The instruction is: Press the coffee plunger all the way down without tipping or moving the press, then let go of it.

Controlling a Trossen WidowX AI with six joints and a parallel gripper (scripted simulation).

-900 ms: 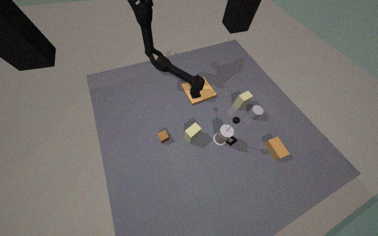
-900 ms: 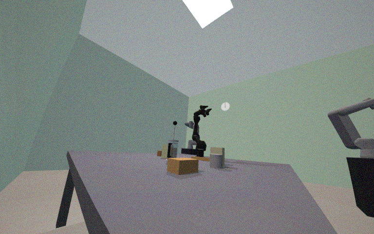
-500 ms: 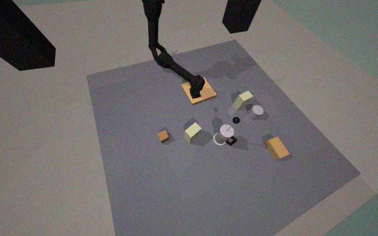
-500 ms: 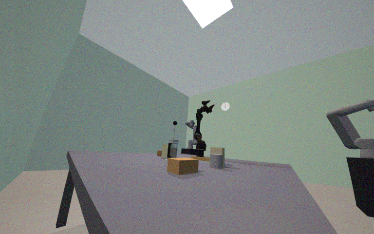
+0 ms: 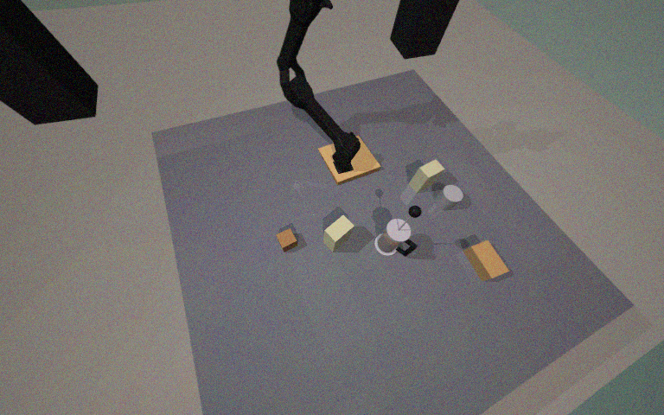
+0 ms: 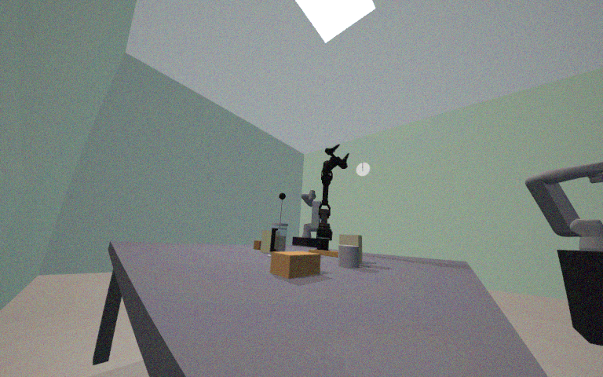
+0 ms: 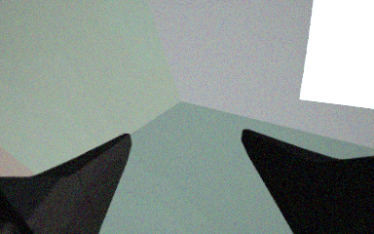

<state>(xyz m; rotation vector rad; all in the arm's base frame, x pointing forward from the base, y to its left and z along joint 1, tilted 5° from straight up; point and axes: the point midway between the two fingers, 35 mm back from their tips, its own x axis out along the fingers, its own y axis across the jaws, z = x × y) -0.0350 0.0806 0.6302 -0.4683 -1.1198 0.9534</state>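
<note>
The coffee press (image 5: 399, 230) (image 6: 279, 239) stands upright on the table, a clear and grey cylinder with a pale lid and a black side handle (image 5: 406, 247). Its black plunger knob (image 5: 414, 211) (image 6: 282, 195) sits high above the lid on a thin rod, so the plunger is up. My gripper (image 6: 343, 149) (image 7: 187, 136) is open and empty. It is raised far above the table, well away from the press and higher than the knob, with its fingers pointing upward. The wrist view shows only walls, ceiling and a bright light panel between and around the fingers.
A cream block (image 5: 339, 231) stands close beside the press. Another cream block (image 5: 431, 169) (image 6: 350, 239) and a grey cylinder (image 5: 452, 194) (image 6: 349, 256) stand together. An orange block (image 5: 488, 258) (image 6: 290, 265) and small orange cube (image 5: 286, 239) lie farther out. A flat orange board (image 5: 367, 159) is by the arm's base.
</note>
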